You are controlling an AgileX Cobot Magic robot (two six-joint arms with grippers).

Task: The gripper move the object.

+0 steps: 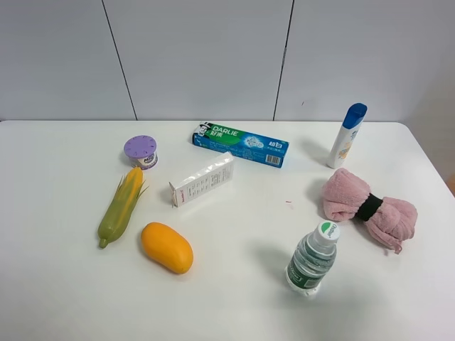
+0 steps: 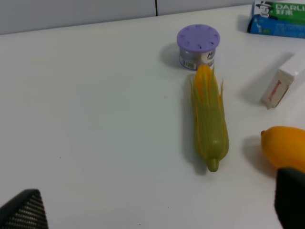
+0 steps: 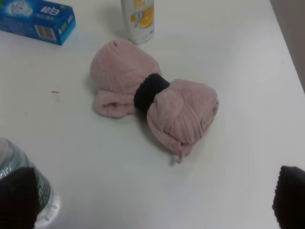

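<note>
The toy corn cob (image 1: pixel 122 206) lies on the white table (image 1: pixel 242 298) at the left, its yellow tip toward the back and its green husk end toward the front. It also shows in the left wrist view (image 2: pixel 208 129). My left gripper (image 2: pixel 157 210) is open and empty, back from the husk end and not touching the cob. My right gripper (image 3: pixel 152 200) is open and empty, near a pink towel roll. Neither arm shows in the exterior high view.
An orange mango (image 1: pixel 166 247) lies just right of the cob's husk end. A purple-lidded tub (image 1: pixel 141 151) stands at its yellow tip. There are also a white box (image 1: pixel 202 179), a toothpaste box (image 1: pixel 240 144), a shampoo bottle (image 1: pixel 346 135), the pink towel roll (image 1: pixel 366 208) and a water bottle (image 1: pixel 313 258).
</note>
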